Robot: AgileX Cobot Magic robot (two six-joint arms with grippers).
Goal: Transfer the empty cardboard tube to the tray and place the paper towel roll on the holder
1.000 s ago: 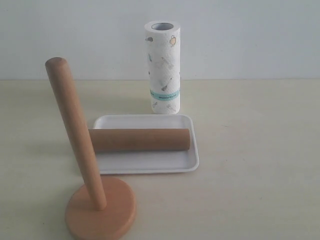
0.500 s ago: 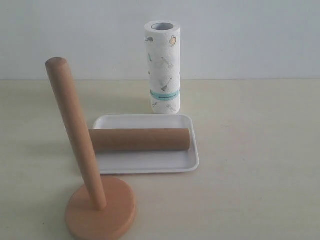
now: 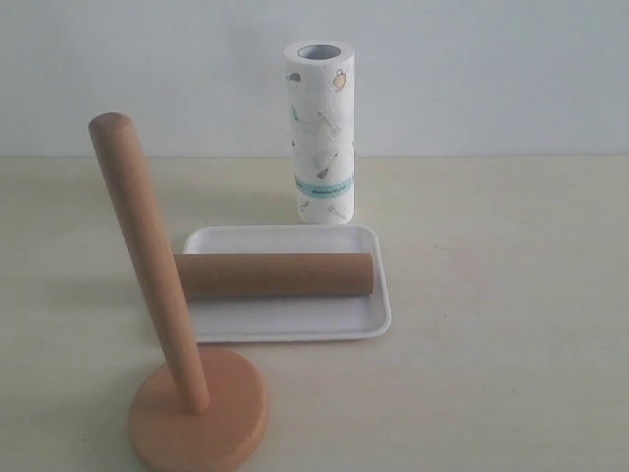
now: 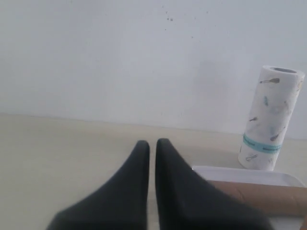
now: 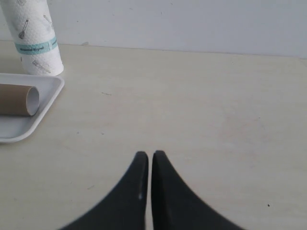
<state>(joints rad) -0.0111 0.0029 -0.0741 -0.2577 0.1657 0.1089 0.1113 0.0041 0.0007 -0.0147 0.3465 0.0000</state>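
The brown cardboard tube [image 3: 275, 274] lies on its side across the white tray [image 3: 295, 323]. Just behind the tray the paper towel roll [image 3: 320, 133] stands upright on the table. The wooden holder [image 3: 197, 408] stands at the front left with its pole [image 3: 147, 256] bare. Neither gripper shows in the exterior view. My left gripper [image 4: 152, 143] is shut on nothing, with the tube [image 4: 268, 197], tray [image 4: 240, 171] and roll [image 4: 269, 119] off to one side. My right gripper [image 5: 150, 154] is also shut and empty, apart from the tube [image 5: 19, 100], tray [image 5: 29, 127] and roll [image 5: 34, 36].
A pale wall [image 3: 491, 69] runs along the back of the beige table [image 3: 511, 324]. Bare tabletop stretches to the right of the tray.
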